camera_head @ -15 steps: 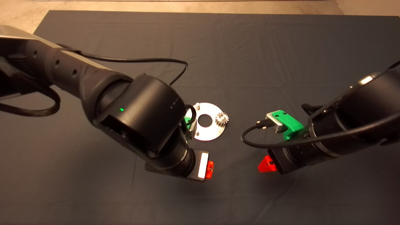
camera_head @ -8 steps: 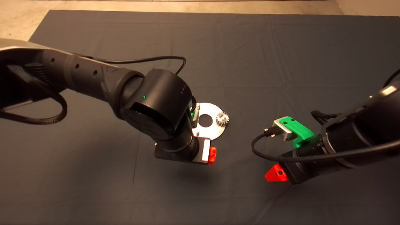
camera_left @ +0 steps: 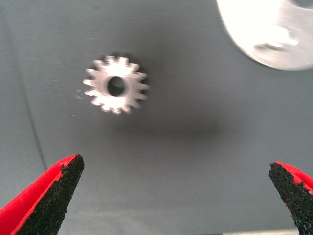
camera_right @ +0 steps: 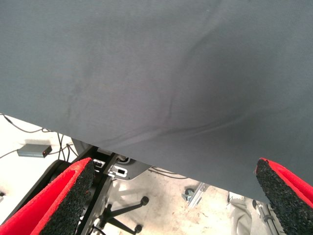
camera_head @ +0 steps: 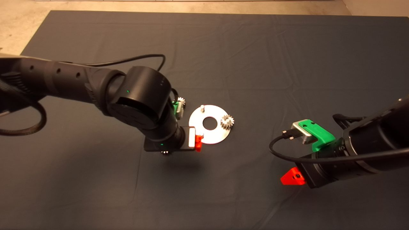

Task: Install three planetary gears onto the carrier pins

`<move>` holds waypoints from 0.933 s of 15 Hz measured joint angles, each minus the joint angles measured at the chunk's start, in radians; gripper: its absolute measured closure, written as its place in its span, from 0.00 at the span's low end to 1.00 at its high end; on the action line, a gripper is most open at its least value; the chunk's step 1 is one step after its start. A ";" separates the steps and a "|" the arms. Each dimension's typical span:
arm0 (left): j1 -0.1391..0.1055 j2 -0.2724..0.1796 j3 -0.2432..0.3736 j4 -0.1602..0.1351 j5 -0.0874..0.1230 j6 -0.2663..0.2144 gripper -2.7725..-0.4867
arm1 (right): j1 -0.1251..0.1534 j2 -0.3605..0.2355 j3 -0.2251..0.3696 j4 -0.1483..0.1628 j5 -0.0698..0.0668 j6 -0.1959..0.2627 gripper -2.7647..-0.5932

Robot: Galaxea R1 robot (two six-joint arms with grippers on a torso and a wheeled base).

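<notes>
The shiny carrier disc lies mid-mat with one planetary gear seated on its right-hand pin. A bare carrier pin stands at its far edge. A second gear lies on the mat left of the disc, behind my left wrist. A third gear lies flat on the mat below my left gripper, which hovers open just left of the disc; this gear peeks out under the gripper body. My right gripper is open and holds nothing, low at the right.
The dark mat has shallow wrinkles. Bare floor runs along its far edge. Past the mat's near edge the right wrist view shows floor with cables, a small box and a black stand base.
My left arm has swung left and back off the disc, uncovering a pin and a gear on the mat. The right arm has drawn back toward the lower right.
</notes>
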 joint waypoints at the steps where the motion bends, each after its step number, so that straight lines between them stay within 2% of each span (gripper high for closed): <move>1: 0.013 -0.012 -0.009 0.003 -0.001 0.001 0.00 | 0.000 -0.004 0.000 0.000 -0.001 0.000 0.14; 6: 0.050 -0.037 -0.041 0.007 0.000 0.003 0.00 | 0.003 -0.008 0.002 0.000 0.000 0.000 0.14; 9: 0.068 -0.037 -0.059 0.007 -0.001 0.018 0.00 | 0.003 -0.008 0.002 0.000 -0.001 0.000 0.14; 12: 0.096 -0.033 -0.082 0.013 -0.001 0.042 0.00 | 0.003 -0.008 0.003 0.000 -0.001 0.000 0.14; 14: 0.098 -0.014 -0.098 0.023 0.000 0.064 0.00 | 0.003 -0.008 0.004 0.000 0.000 0.000 0.14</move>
